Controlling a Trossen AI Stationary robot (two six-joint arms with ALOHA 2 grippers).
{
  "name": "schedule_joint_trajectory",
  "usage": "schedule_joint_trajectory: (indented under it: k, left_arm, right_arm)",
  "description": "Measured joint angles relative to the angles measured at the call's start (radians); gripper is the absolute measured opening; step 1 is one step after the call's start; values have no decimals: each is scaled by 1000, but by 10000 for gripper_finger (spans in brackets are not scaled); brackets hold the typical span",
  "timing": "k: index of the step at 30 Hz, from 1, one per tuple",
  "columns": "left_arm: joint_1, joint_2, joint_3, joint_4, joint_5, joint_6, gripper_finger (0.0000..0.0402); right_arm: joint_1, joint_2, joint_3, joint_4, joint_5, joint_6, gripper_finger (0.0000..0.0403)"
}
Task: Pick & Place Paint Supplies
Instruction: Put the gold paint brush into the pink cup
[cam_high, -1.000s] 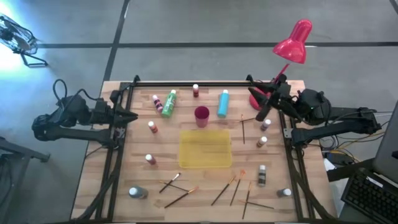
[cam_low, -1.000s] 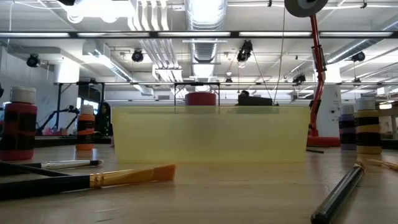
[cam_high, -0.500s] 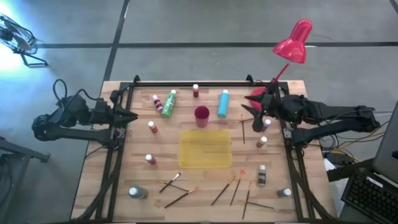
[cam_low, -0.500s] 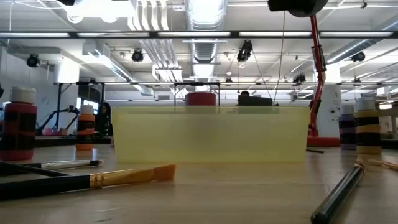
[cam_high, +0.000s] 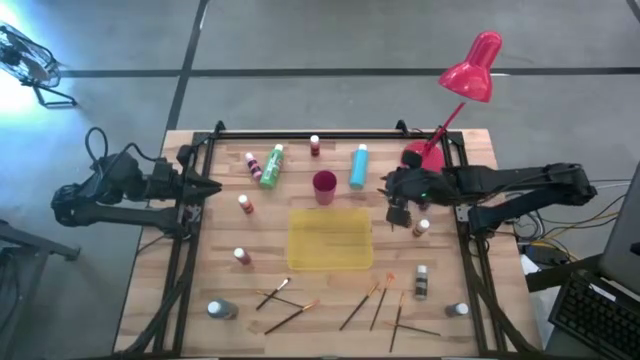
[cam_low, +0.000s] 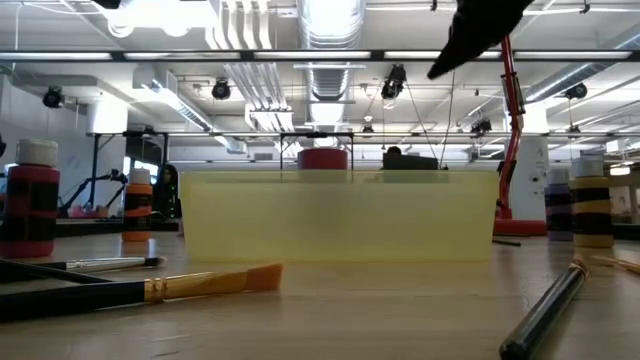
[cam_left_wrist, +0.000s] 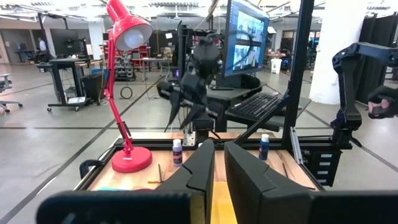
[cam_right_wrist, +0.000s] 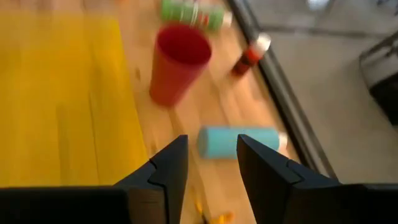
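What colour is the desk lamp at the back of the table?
Red, shade and base alike; the desk lamp shows best in the left wrist view.

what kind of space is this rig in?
Probably a robotics lab or open workshop. The low view shows exposed ceiling ducts and strip lights, the left wrist view a monitor with keyboard beside the table, and the high view a bare concrete floor.

Right arm (cam_high: 400, 205) farther over table
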Motion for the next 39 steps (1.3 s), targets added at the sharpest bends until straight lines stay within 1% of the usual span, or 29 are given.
schedule_joint_trajectory:
  k: [5, 9, 12, 23, 31, 37, 39]
  left_arm:
    - [0, 0, 0, 0, 0, 0, 46]
    - [0, 0, 0, 0, 0, 0, 46]
    - [0, 0, 0, 0, 0, 0, 46]
    - [0, 0, 0, 0, 0, 0, 46]
    - [0, 0, 0, 0, 0, 0, 46]
    - [0, 0, 0, 0, 0, 0, 46]
    - [0, 0, 0, 0, 0, 0, 46]
  right_arm:
    - [0, 69, 13, -98, -2, 48, 116]
    - [-3, 102, 10, -110, -57, 48, 109]
    - [-16, 127, 10, -129, -72, 30, 105]
    - [-163, 210, -5, -123, -210, -124, 91]
    - [-273, 285, -10, -69, -311, -242, 112]
    - [-320, 345, -14, -40, -328, -300, 130]
    - [-332, 362, -18, -25, -349, -311, 135]
